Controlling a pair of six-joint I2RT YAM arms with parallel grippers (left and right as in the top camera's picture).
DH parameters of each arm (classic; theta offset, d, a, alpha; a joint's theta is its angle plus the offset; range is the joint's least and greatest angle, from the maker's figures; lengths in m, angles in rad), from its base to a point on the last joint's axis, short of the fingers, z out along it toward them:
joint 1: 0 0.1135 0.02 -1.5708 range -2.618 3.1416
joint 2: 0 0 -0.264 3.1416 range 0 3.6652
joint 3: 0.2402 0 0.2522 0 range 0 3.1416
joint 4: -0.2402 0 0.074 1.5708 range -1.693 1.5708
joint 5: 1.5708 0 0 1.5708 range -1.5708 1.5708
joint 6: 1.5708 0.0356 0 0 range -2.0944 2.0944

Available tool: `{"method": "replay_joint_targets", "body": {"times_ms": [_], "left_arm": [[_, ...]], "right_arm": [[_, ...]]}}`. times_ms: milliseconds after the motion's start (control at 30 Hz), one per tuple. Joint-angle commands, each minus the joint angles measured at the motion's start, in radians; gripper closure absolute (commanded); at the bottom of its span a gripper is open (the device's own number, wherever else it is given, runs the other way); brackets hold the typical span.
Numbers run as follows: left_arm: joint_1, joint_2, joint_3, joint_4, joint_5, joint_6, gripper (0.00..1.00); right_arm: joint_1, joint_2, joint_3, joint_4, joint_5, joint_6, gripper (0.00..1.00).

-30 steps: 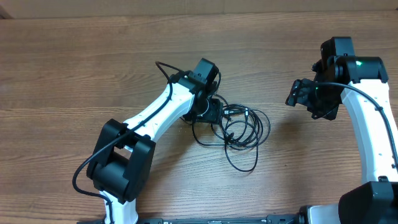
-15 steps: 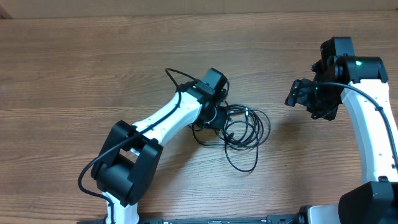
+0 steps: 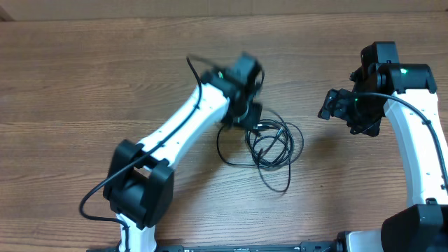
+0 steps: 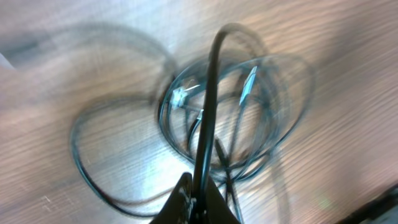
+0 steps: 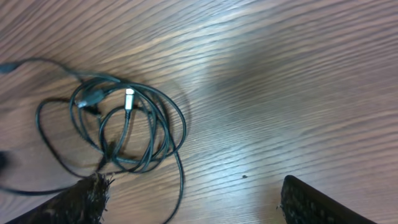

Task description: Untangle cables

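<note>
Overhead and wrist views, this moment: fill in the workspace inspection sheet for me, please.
Surface: wooden table, grain running side to side.
Job's things: thin black cords in one tangled coil mid-table, a silver plug tip showing; one loop trails toward the near edge.
Clutter: nothing seen.
Grippers: left tool shut on one strand of the coil, its view blurred; right tool open, empty, apart from the coil.
Cables: thick arm cables run along both arms.
Surroundings: nothing seen.

Left gripper (image 3: pixel 250 114) clamped (blurred); right gripper (image 5: pixel 199 204) spread wide.
</note>
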Motion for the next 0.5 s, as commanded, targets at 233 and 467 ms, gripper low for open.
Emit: {"method": "replay_joint_targets", "body": {"times_ms": [233, 467], "left_arm": [[0.029, -0.018, 0.798, -0.214, 0.038, 0.074, 0.96], [0.028, -0.022, 1.060, -0.289, 0.035, 0.075, 0.96]], "right_arm": [[-0.003, -0.014, 0.021, 0.098, -0.278, -0.098, 0.09], [0.033, -0.014, 0.021, 0.196, -0.520, -0.177, 0.09]]}}
